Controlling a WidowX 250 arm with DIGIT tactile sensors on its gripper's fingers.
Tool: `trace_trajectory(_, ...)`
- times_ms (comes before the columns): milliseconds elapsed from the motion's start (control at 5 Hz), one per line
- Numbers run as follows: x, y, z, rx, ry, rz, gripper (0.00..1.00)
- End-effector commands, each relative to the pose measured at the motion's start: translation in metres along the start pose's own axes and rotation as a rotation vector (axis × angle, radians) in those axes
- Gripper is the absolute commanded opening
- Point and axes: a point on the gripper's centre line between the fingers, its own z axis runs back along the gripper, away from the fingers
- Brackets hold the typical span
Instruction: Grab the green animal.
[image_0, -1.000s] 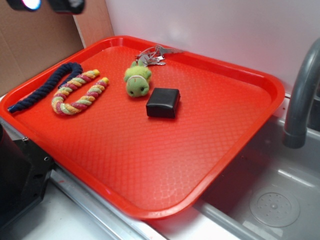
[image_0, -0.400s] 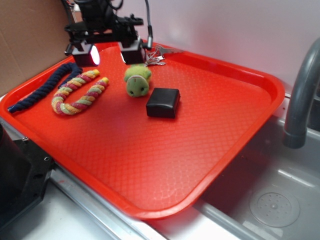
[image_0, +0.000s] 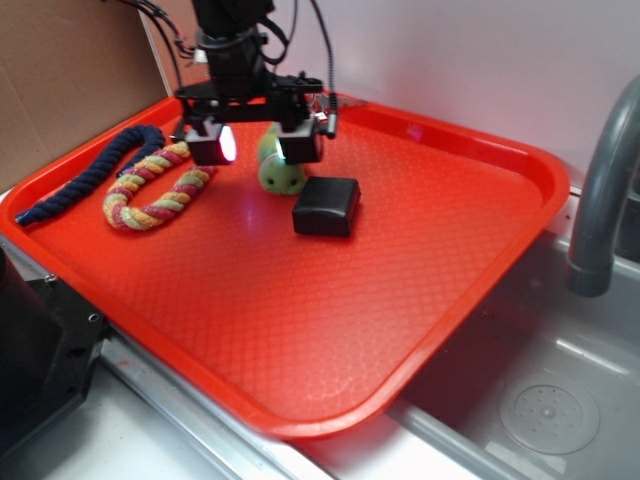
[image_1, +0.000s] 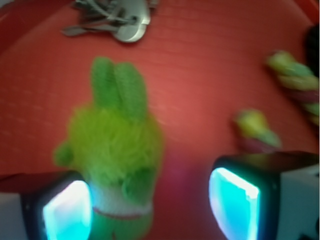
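Note:
The green animal (image_0: 281, 176) is a small yellow-green plush lying on the red tray (image_0: 330, 300), partly hidden behind one finger. In the wrist view the green animal (image_1: 116, 150) fills the left half, its two legs pointing up and a thin reddish band low on its body. My gripper (image_0: 260, 144) hangs just over it, open, with glowing pads. Seen from the wrist, the gripper (image_1: 150, 210) has the plush right beside its left pad (image_1: 65, 212), while a wide gap separates it from the right pad (image_1: 232, 202).
A black box (image_0: 326, 205) sits just right of the plush. A multicoloured twisted rope (image_0: 155, 186) and a dark blue rope (image_0: 90, 170) lie at the left. Keys (image_1: 112, 17) rest at the tray's far edge. A sink with a grey faucet (image_0: 600, 180) is on the right.
The gripper has come in from the top left, moving right and down over the tray until it stands over the green animal. The toy has shifted slightly right; the other objects have not moved.

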Motion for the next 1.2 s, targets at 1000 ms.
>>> trace_trajectory(1000, -0.080, 0.036, 0.165, -0.052, -0.129, -0.745, 0.00)
